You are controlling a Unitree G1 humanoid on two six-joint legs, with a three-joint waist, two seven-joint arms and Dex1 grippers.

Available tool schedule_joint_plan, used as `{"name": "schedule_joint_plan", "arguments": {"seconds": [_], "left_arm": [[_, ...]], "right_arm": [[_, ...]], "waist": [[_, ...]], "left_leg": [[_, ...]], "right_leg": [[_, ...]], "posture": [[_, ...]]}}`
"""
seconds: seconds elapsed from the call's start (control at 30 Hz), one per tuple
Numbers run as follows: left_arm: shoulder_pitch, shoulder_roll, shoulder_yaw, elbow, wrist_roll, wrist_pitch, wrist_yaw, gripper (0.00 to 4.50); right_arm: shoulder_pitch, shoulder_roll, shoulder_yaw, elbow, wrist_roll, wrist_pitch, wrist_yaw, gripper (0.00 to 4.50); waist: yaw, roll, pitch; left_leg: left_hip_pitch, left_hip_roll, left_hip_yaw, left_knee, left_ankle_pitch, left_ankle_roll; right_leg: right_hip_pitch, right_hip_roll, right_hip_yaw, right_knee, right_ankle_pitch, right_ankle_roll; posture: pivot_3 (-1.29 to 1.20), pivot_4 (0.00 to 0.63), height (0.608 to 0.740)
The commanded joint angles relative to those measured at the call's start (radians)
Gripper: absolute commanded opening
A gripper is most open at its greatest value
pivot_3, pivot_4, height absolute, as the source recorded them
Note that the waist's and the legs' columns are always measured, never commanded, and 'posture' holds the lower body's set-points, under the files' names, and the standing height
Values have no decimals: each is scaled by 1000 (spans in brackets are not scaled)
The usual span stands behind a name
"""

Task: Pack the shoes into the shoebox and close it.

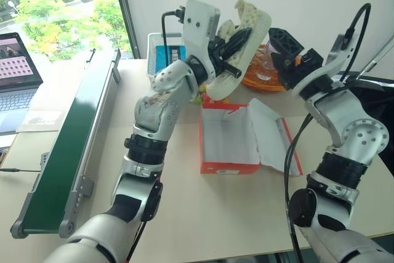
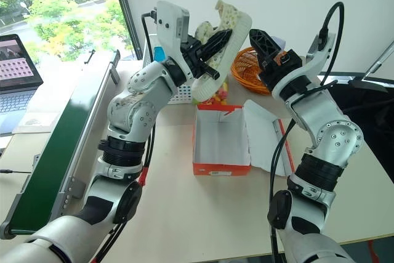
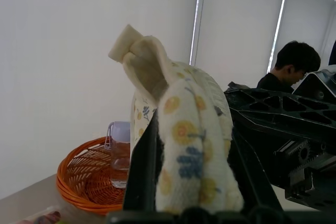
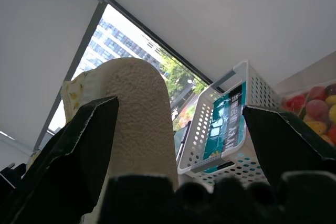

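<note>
The left gripper point(image 2: 212, 44) is clamped on a shoe point(image 2: 225, 44) held high above the open shoebox point(image 2: 221, 146), its fingers partly hiding the upper, while the right gripper point(image 1: 284, 50) gapes empty just beside it.

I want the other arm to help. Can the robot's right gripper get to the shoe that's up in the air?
Probably yes. The open right gripper is raised right beside the shoe, which the left gripper holds above the shoebox, with nothing between them.
</note>
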Motion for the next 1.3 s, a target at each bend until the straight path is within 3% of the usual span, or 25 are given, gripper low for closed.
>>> {"name": "schedule_joint_plan", "arguments": {"seconds": [0.03,0.43,1.0,1.3], "left_arm": [[-32,-2,-6,-30,-3,-8,-16,159],[-30,7,-17,-40,17,1,-19,159],[-18,-19,-26,-104,-7,75,-13,159],[-19,-19,-24,-108,-11,93,-10,148]], "right_arm": [[-29,-38,16,-60,70,-20,5,4500],[-33,-157,36,-37,125,-33,40,4500],[-12,-106,117,3,160,-73,51,4500],[-14,-89,114,41,136,-109,60,1684]], "waist": [[-1,0,0],[-2,1,0],[-4,1,1],[-4,2,2]], "left_leg": [[0,0,0,0,0,0],[0,0,0,0,0,0],[-1,0,-1,0,0,0],[-1,0,-1,0,0,0]], "right_leg": [[0,0,0,0,0,0],[0,0,0,0,0,0],[0,0,0,-1,0,0],[0,0,0,-1,0,0]], "posture": [[0,150,740],[0,150,740],[0,150,740],[0,150,740]]}}
